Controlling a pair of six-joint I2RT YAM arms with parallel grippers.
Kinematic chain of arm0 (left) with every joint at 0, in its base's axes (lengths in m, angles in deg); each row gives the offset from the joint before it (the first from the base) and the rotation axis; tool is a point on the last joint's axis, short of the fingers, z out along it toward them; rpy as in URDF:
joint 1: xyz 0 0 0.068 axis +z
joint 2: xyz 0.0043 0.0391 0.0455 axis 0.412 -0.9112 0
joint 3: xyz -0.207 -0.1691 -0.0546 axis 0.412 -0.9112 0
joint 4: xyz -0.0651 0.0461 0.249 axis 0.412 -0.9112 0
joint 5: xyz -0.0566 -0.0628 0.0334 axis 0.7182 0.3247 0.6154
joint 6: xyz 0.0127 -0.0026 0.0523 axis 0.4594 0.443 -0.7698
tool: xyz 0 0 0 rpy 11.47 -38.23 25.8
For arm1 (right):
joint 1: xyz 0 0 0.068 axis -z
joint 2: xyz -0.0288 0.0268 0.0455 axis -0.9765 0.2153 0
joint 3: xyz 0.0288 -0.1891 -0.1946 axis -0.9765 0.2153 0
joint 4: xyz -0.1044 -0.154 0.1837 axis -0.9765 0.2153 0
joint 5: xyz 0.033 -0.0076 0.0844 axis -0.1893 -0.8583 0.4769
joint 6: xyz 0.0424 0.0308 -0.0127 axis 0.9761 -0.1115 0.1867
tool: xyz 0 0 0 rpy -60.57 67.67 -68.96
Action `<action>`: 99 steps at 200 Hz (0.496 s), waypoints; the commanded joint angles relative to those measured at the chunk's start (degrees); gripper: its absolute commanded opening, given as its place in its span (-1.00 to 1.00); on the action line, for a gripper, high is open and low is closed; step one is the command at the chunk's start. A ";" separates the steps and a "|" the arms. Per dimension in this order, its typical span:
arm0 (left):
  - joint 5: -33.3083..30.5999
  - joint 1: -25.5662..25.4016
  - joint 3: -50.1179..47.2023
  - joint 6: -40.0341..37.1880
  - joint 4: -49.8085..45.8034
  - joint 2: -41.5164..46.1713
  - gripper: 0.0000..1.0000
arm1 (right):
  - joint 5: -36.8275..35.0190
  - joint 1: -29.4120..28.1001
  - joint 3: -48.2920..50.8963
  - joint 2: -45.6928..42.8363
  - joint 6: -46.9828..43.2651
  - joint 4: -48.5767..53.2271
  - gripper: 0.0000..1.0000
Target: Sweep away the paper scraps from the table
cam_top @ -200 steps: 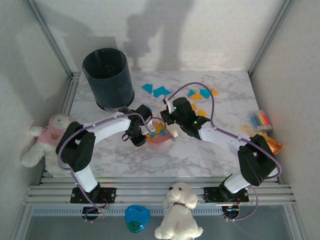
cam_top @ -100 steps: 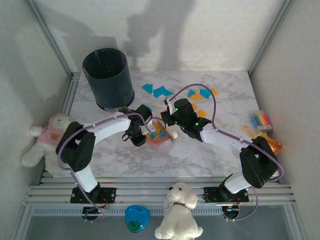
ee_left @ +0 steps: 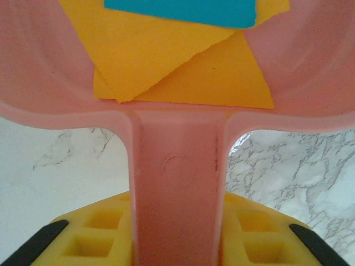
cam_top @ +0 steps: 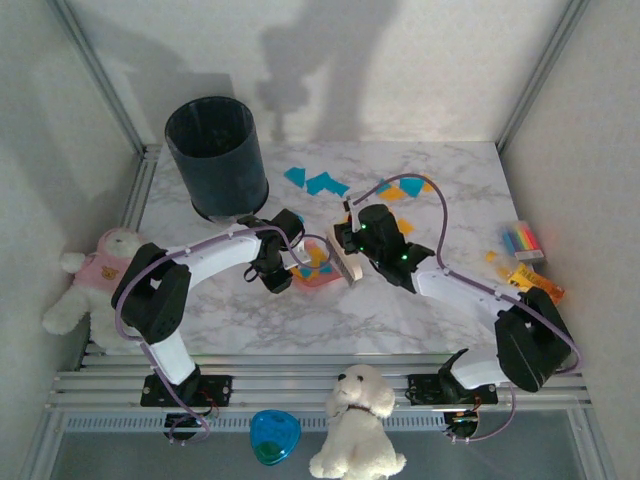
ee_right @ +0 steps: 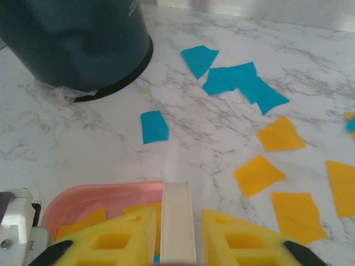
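Sweeping looks midway: left tool [ee_left: 177, 241] grips the pink dustpan [ee_left: 177, 166], right tool [ee_right: 177, 241] a cream sweeper [ee_right: 177, 213]; some paper scraps [ee_left: 166, 61] sit inside, many lie on the bench [ee_right: 100, 138] beyond and need drawing in.

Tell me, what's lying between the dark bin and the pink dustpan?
A single teal paper scrap on the marble table, in the right wrist view.

1. The table [cam_top: 400, 310], white marble with grey veins, is carrying everything here.
2. A dark round bin [cam_top: 217, 155] is standing at its far left corner.
3. The paper scraps [cam_top: 320, 183], teal and orange-yellow, are lying flat across the far middle.
4. A pink dustpan [cam_top: 318, 268] is sitting near the centre.
5. A striped block [cam_top: 522, 241] and an orange toy [cam_top: 535, 282] are lying by the right edge.
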State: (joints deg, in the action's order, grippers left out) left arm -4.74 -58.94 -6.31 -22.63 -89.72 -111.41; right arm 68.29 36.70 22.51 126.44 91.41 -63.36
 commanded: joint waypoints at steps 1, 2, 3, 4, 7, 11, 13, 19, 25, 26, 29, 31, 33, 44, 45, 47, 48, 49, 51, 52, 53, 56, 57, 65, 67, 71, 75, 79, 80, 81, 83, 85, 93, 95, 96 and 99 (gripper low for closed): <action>-1.84 0.60 1.42 0.30 -1.11 1.70 -1.00 | -4.39 0.73 0.97 -4.46 2.32 -2.13 -1.00; -1.84 0.60 1.43 0.32 -1.09 1.72 -1.00 | -4.54 0.76 1.02 -4.62 2.32 -2.06 -1.00; -1.84 0.60 1.48 0.33 -1.04 1.74 -1.00 | -4.75 0.77 1.00 -4.74 2.33 -1.99 -1.00; -1.84 0.60 1.51 0.38 -1.01 1.79 -1.00 | -4.94 0.82 1.08 -4.89 2.33 -1.86 -1.00; -1.77 0.59 1.65 0.41 -0.95 1.86 -1.00 | -5.34 0.85 1.15 -5.25 2.33 -1.56 -1.00; -1.75 0.67 1.77 0.49 -0.90 2.01 -1.00 | -6.07 0.95 1.17 -5.80 2.33 -0.92 -1.00; -1.71 0.61 1.90 0.54 -0.83 2.01 -1.00 | -6.36 1.02 1.18 -6.00 2.38 -0.69 -1.00; -1.49 0.61 2.27 0.75 -0.85 2.23 -1.00 | -7.11 1.21 1.36 -6.83 2.40 -0.02 -1.00; -1.40 0.62 2.63 0.90 -0.81 2.34 -1.00 | -7.76 1.41 1.51 -7.55 2.34 0.56 -1.00; -1.36 0.61 2.70 0.93 -0.81 2.39 -1.00 | -7.86 1.49 1.51 -7.66 2.33 0.60 -1.00; -1.25 0.61 2.87 0.96 -0.74 2.52 -1.00 | -8.06 1.61 1.65 -8.09 2.31 0.86 -1.00; -1.23 0.64 2.92 1.00 -0.68 2.58 -1.00 | -8.15 1.71 1.76 -8.40 2.28 1.00 -1.00; -1.18 0.61 3.00 1.04 -0.56 2.68 -1.00 | -8.24 1.81 1.83 -8.67 2.32 1.13 -1.00; -1.06 0.60 3.44 1.17 -0.25 3.12 -1.00 | -8.64 2.42 2.35 -10.18 2.60 1.81 -1.00; -1.05 0.60 3.50 1.24 -0.18 3.14 -1.00 | -8.65 2.52 2.46 -10.34 2.64 1.88 -1.00; -1.07 0.64 3.54 1.27 -0.12 3.26 -1.00 | -8.72 2.71 2.56 -10.58 2.72 1.99 -1.00; -1.06 0.71 3.59 1.34 -0.12 3.25 -1.00 | -8.73 2.76 2.56 -10.71 2.74 2.02 -1.00; -1.05 0.70 3.62 1.37 -0.07 3.33 -1.00 | -8.73 2.78 2.65 -10.82 2.80 2.08 -1.00; -1.05 0.67 3.63 1.35 -0.03 3.44 -1.00 | -8.76 2.91 2.80 -11.19 2.84 2.16 -1.00; -1.00 0.68 3.59 1.38 0.02 3.43 -1.00 | -8.79 2.99 2.86 -11.32 2.90 2.28 -1.00; -0.98 0.68 3.62 1.43 0.04 3.42 -1.00 | -8.81 3.03 2.89 -11.48 2.92 2.34 -1.00; -0.90 0.68 3.64 1.48 0.20 3.65 -1.00 | -8.95 3.24 3.05 -11.81 2.95 2.58 -1.00; -0.88 0.68 3.64 1.44 0.18 3.71 -1.00 | -8.98 3.33 3.07 -11.85 2.99 2.62 -1.00; -0.83 0.68 3.73 1.62 0.48 4.07 -1.00 | -9.30 3.93 3.34 -13.03 3.20 3.23 -1.00; -0.93 0.68 3.79 1.70 0.61 4.15 -1.00 | -9.34 4.05 3.46 -13.24 3.21 3.38 -1.00; -1.00 0.75 3.82 1.84 0.84 4.33 -1.00 | -9.38 4.23 3.68 -13.78 3.18 3.61 -1.00; -1.04 0.77 3.88 2.05 1.07 4.49 -1.00 | -9.55 4.45 3.85 -14.32 3.14 3.90 -1.00; -0.98 0.77 4.03 2.13 1.39 4.70 -1.00 | -9.70 4.69 3.99 -14.83 3.16 4.21 -1.00; -1.01 0.77 4.05 2.21 1.43 4.81 -1.00 | -9.75 4.80 4.02 -14.95 3.18 4.31 -1.00; -0.94 0.82 4.07 2.24 1.54 4.82 -1.00 | -9.77 4.82 4.04 -15.09 3.24 4.37 -1.00; -0.85 0.89 4.08 2.27 1.62 5.02 -1.00 | -9.86 4.96 4.12 -15.20 3.28 4.52 -1.00; -0.80 0.89 4.15 2.28 1.75 5.07 -1.00 | -9.83 5.06 4.25 -15.51 3.29 4.69 -1.00; -0.70 1.01 4.38 2.35 2.21 5.64 -1.00 | -9.72 5.76 4.61 -16.48 3.38 5.17 -1.00; -0.70 0.96 4.42 2.43 2.41 5.73 -1.00 | -9.71 5.87 4.66 -16.69 3.39 5.31 -1.00; -0.70 0.96 4.47 2.49 2.47 5.85 -1.00 | -9.75 6.01 4.71 -16.84 3.43 5.39 -1.00; -0.82 1.02 4.51 2.65 2.77 6.01 -1.00 | -9.83 6.20 4.90 -17.20 3.49 5.53 -1.00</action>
State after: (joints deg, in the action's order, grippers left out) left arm -4.77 -58.59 -3.86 -21.29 -88.67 -108.60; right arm 60.68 41.47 26.38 112.40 93.79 -59.14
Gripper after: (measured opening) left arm 0.259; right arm 0.261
